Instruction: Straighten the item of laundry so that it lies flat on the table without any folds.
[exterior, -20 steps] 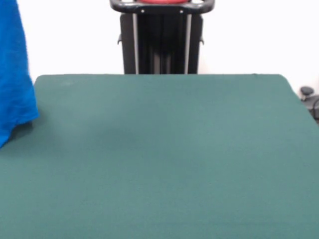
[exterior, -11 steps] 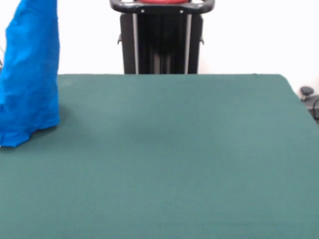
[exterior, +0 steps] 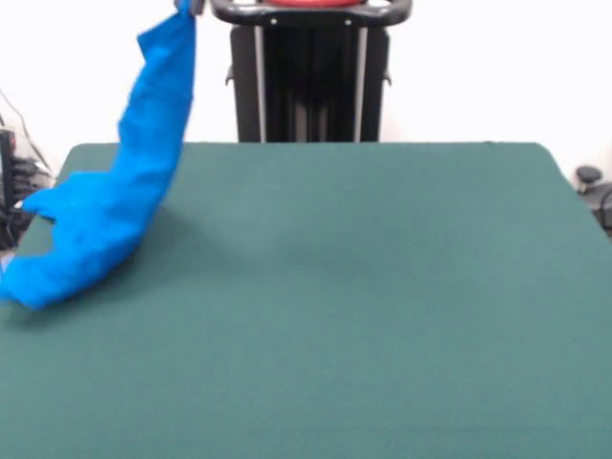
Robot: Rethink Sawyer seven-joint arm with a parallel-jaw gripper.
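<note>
The item of laundry (exterior: 143, 172), a bright blue shirt, hangs in a long twisted strip from the top edge of the front view. Its lower end trails crumpled on the table (exterior: 363, 287) near the left edge, and no print shows. Only a small grey tip of my gripper (exterior: 194, 6) is visible at the top edge, shut on the shirt's upper end. The rest of the arm is out of view.
The dark green table top fills most of the view. A black pedestal (exterior: 308, 76) stands behind the far edge. Cables (exterior: 14, 182) lie off the left side and a dark object (exterior: 593, 186) sits off the right corner.
The shirt's held end has moved right from the left edge and its hanging part has swung out slanted, with the lower end now dragging on the table.
</note>
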